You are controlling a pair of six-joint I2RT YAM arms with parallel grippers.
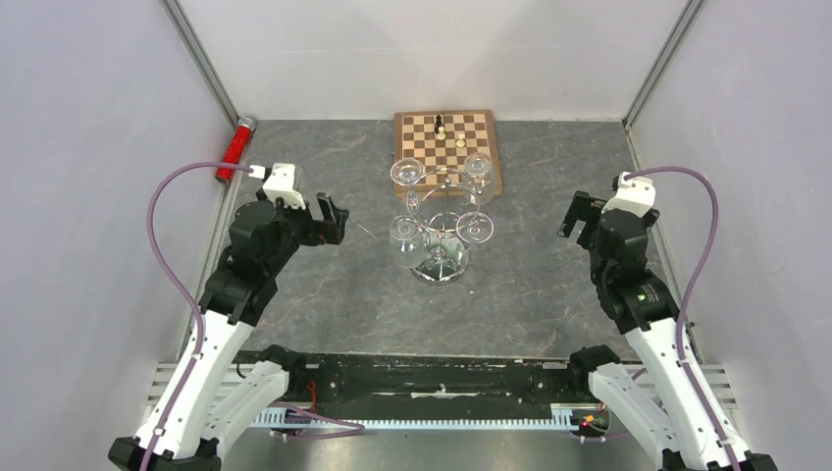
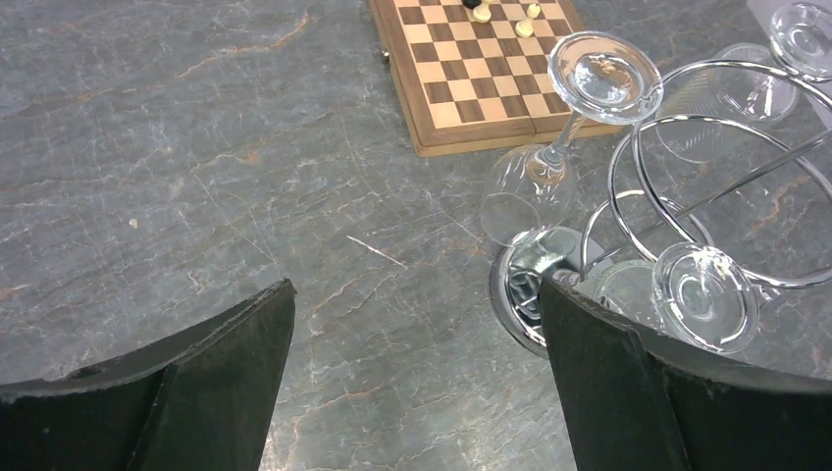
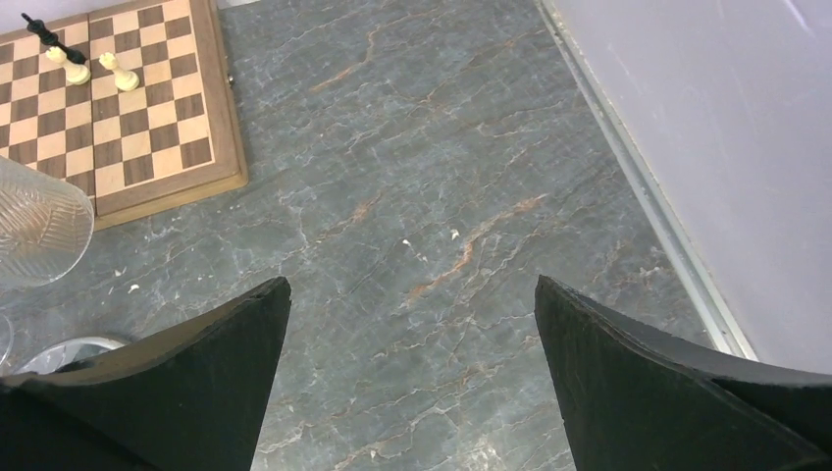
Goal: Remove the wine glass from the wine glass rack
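The chrome wine glass rack (image 1: 441, 228) stands mid-table on its round mirrored base (image 2: 512, 292). Several clear wine glasses hang upside down from its loop arms, among them the near-left wine glass (image 1: 402, 233). In the left wrist view one glass (image 2: 549, 157) hangs by its foot, and another glass foot (image 2: 704, 296) shows beside the right finger. My left gripper (image 1: 336, 218) (image 2: 414, 287) is open over bare table left of the rack. My right gripper (image 1: 577, 216) (image 3: 410, 283) is open, well right of the rack, with a ribbed glass bowl (image 3: 34, 231) at its view's left edge.
A wooden chessboard (image 1: 446, 137) with a few pieces lies just behind the rack. A red cylinder (image 1: 234, 149) lies at the back left corner. White walls and metal rails (image 3: 648, 186) bound the grey marbled table (image 1: 549, 285) on three sides.
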